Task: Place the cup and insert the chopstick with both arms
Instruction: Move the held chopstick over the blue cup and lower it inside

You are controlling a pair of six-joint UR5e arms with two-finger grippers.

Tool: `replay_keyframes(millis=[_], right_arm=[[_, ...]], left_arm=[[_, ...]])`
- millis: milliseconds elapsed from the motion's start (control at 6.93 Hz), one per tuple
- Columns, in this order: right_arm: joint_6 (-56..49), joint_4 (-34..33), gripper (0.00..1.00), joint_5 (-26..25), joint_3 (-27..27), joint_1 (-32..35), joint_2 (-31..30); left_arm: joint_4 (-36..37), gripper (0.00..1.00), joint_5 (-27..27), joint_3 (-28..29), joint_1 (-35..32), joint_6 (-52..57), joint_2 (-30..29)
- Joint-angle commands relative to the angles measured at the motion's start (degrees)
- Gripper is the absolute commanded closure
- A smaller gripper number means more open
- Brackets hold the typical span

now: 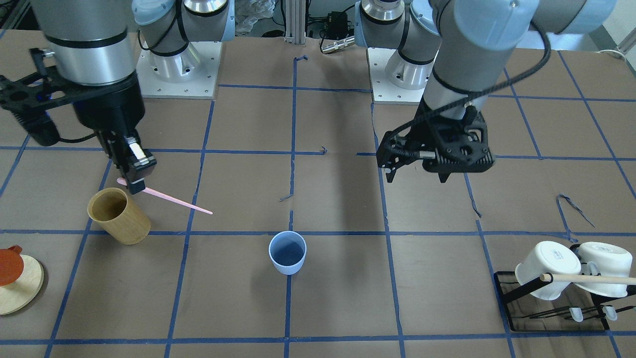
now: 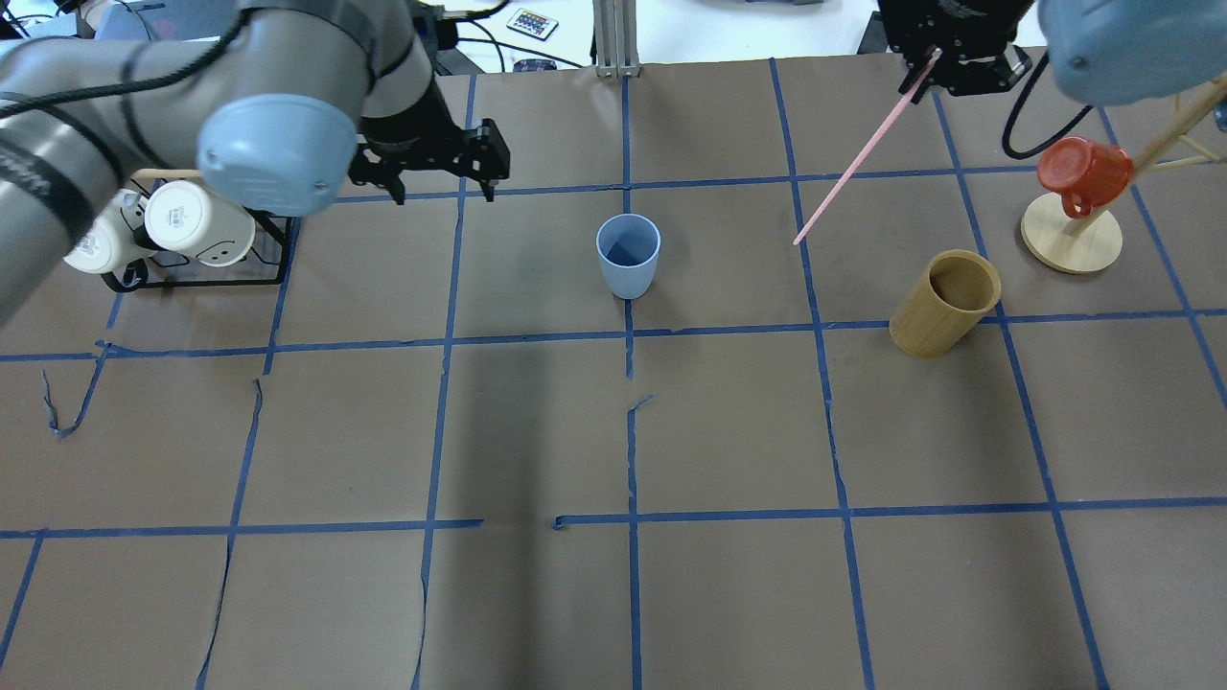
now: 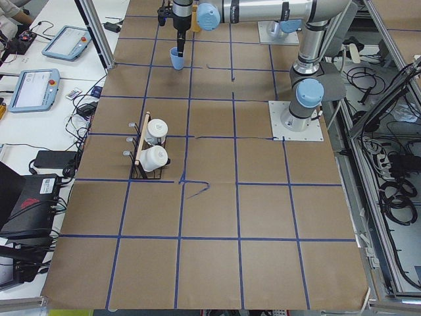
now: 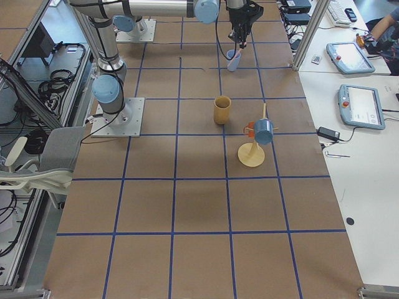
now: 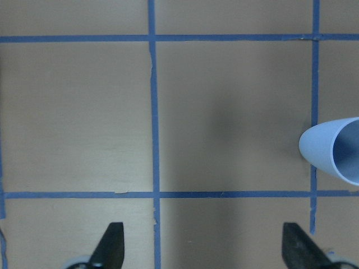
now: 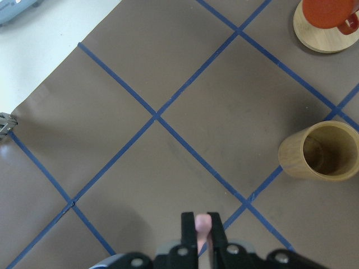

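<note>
The light blue cup [image 2: 628,254] stands upright and empty near the table's middle; it also shows in the front view [image 1: 287,252] and at the right edge of the left wrist view [image 5: 334,150]. My left gripper [image 2: 441,187] is open and empty, hovering to the left of the cup, with its fingertips [image 5: 109,246] spread wide. My right gripper [image 2: 925,67] is shut on one end of the pink chopstick [image 2: 853,163]. It holds the chopstick tilted in the air, free end towards the cup. In the right wrist view the chopstick [image 6: 202,224] sits between the closed fingers.
A tan wooden cylinder holder [image 2: 944,302] stands below my right gripper. A red mug [image 2: 1083,177] hangs on a wooden mug tree at the far right. A black rack with two white mugs [image 2: 182,230] sits at the far left, under my left arm.
</note>
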Motion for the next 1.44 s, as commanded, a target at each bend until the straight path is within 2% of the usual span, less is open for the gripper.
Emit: replay_keyframes(millis=[0,144,722,1155,1299], right_arm=[[8.3,-3.4,0.85,-8.6,-0.1,9.5,2.2],[12.6,-5.4,0.85,-8.7,-0.1,11.5,4.2],[17.2,-13.8,0.85,-9.5,-0.6,14.9,8.1],[17.4,-13.5,0.82,-10.0,0.0,15.2,8.7],[17.4,-13.5,0.79,-10.8,-0.1,15.2,9.8]], left_arm=[[-6.0,0.0,-0.6,-0.3,3.4,0.9,5.5],[-6.1,0.0,-4.0,-0.7,5.2,2.1,6.2],[-6.5,0.0,-2.5,-0.7,4.8,1.6,6.5],[-6.1,0.0,-0.7,0.0,3.3,-1.2,5.8],[-6.3,0.0,-0.4,-0.2,2.7,-1.4,5.9]])
